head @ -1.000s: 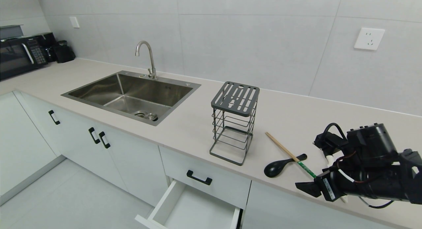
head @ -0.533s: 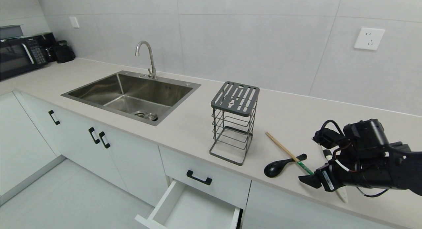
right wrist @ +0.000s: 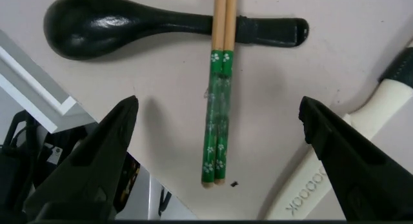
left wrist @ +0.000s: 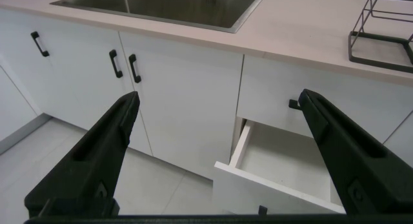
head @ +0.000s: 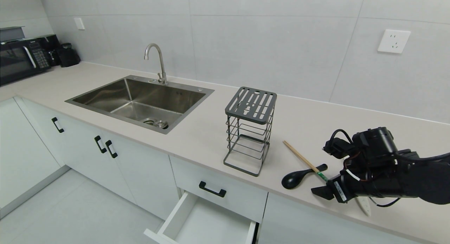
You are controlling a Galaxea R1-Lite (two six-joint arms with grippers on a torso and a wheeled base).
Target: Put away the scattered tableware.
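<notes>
Right gripper (right wrist: 218,108), jaws wide, is hovering over the chopsticks (right wrist: 218,130) near the counter's (head: 316,124) front edge; light, stiff, probably slippery, warranting a pinch across both green ends.

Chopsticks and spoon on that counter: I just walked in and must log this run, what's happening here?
The robot's right tool hovers open above the chopsticks, which lie across the handle of the black spoon near the front edge of the counter; nothing is gripped yet. A white-handled utensil lies beside them. The left tool hangs open and empty, facing the partly open drawer.
</notes>
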